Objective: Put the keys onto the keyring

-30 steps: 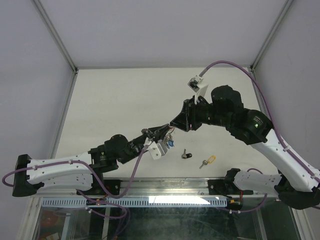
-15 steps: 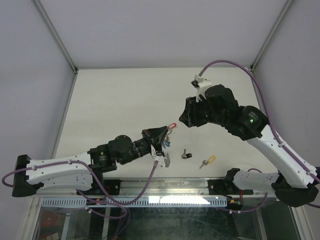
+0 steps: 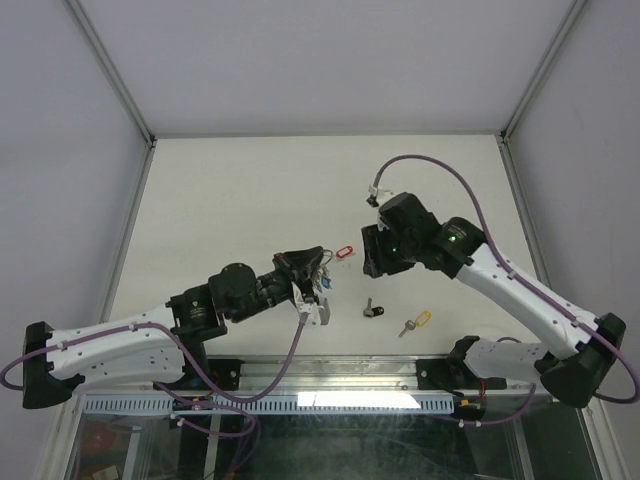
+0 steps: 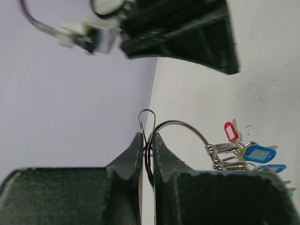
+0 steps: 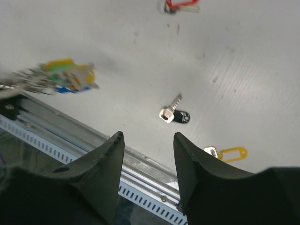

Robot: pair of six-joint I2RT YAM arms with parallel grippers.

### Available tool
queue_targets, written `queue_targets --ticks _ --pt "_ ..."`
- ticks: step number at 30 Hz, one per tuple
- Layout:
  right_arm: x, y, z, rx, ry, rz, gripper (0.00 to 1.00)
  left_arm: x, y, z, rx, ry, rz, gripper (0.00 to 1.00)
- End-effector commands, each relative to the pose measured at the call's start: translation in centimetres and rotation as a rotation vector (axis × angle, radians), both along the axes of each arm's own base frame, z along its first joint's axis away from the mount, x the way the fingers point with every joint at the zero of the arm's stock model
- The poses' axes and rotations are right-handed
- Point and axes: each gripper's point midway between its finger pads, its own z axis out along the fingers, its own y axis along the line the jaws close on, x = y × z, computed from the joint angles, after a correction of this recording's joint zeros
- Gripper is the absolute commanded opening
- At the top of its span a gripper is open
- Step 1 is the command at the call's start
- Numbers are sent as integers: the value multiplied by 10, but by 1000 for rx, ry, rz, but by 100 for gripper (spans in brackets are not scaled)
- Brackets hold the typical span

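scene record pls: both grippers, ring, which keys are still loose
left gripper: shut on keyring, held off the table
on ring: bunch of keys, with yellow, green and blue heads showing
right gripper: open, empty, over the table with the black key just ahead
loose on table: black key, yellow key, red key
task status: three keys not yet on the ring
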Motion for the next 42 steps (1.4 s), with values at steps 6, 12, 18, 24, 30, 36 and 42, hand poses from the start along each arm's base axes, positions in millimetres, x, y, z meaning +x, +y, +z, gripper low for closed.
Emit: queue_targets --ticks 6,12,18,24,30,36,42 --pt "-12 -5 -91 -111 219 -82 47 11 19 9 -62 -42 15 0" --pt "-19 13 -126 -180 226 -17 46 14 25 1 -61 -35 27 0" --pt "-20 18 -151 -216 271 16 38 12 28 2 -63 -32 28 0" --pt "-26 15 -170 -246 311 29 34 12 28 2 -62 -28 26 0" --pt "-31 13 -184 -268 344 34 28 12 26 1 -57 -25 22 0" --pt "-31 9 -188 -287 343 29 23 12 25 1 -52 -27 20 0" --pt "-30 9 -189 -287 337 28 18 12 23 0 -49 -25 16 0"
